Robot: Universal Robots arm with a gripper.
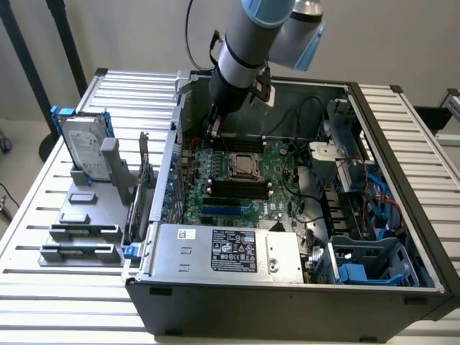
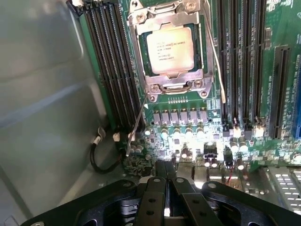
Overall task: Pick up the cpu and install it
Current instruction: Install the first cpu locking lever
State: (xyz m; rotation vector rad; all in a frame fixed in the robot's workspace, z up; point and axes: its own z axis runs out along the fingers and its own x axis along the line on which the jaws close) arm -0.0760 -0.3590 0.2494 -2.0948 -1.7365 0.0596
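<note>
In the exterior view the open computer case stands on the bench. The end effector hangs over the far part of the motherboard, clenched, with nothing in it. The cpu lies in its socket, close to it but apart. A hard drive stands outside the case, on the exterior view's left.

In the wrist view the end effector is above small capacitors. The cpu sits inside a metal socket frame, between black memory slots. A thin wire lever slants between cpu and end effector.
</note>
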